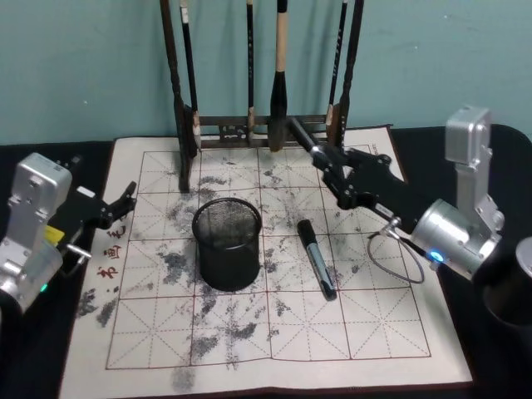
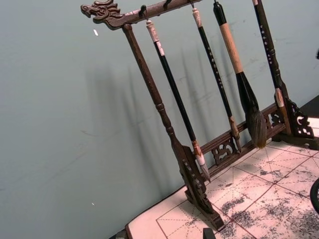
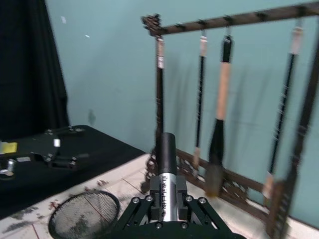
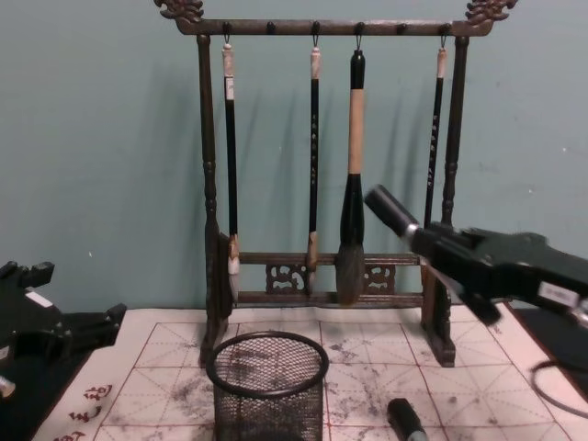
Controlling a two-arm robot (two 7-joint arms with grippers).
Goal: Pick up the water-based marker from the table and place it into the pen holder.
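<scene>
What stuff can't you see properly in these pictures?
- Chest view: the bottom edge cuts off the lying marker.
- Left wrist view: the edge cuts off most of the pen holder.
- Right wrist view: print on the held marker in the right gripper is too small to read.

A teal wall (image 4: 101,138) is seen across the upper part of the frame, with soft shadows thrown on it. A dark wooden brush rack (image 4: 209,184) is placed before it at upper centre. The table (image 1: 495,378) is covered in black, and a white ink-stained mat (image 1: 274,332) with red grid lines is spread in the middle. A black curtain (image 3: 25,64) is hung at upper left in the right wrist view.
</scene>
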